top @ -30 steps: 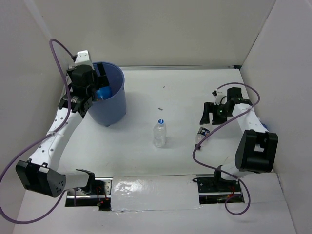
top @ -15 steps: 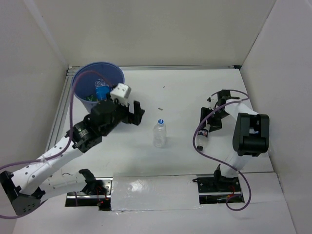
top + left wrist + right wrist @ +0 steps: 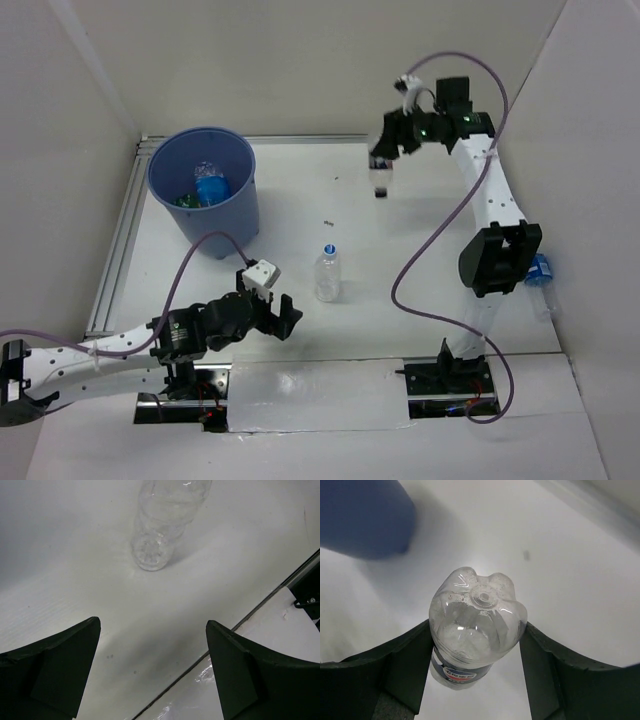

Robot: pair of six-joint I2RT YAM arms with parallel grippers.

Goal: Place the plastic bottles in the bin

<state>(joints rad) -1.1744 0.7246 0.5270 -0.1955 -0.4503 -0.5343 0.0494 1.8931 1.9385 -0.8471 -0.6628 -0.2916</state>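
Top external view: the bin (image 3: 232, 205), a big round blue bucket narrowing toward its base, stands at the far left of the white table (image 3: 400, 270). Inside it lie several bottles: one with a blue label (image 3: 210, 188), a green one (image 3: 185, 201) against the near-left wall, and a clear one behind them.

A clear bottle (image 3: 327, 273) with a blue cap and no label stands upright in the middle of the table, well apart from the bin. The left gripper (image 3: 286, 318) sits low, near and to the left of it, with its jaws spread wide and nothing between them. The left wrist camera shows the two dark fingers (image 3: 50, 670) far apart over bare table, and the clear bottle (image 3: 162, 525) ahead of them, ribbed and transparent, not touched.

The right gripper (image 3: 381, 163) is raised over the far middle of the table, to the right of the bin, clamped on a labelled bottle (image 3: 380, 183). In the right wrist view the labelled bottle (image 3: 477, 622) is pinched between both fingers with its lobed, see-through base toward the camera; a dark blue label with white and red print wraps its body. The bin (image 3: 365, 515) is a blurred blue shape at the upper left.
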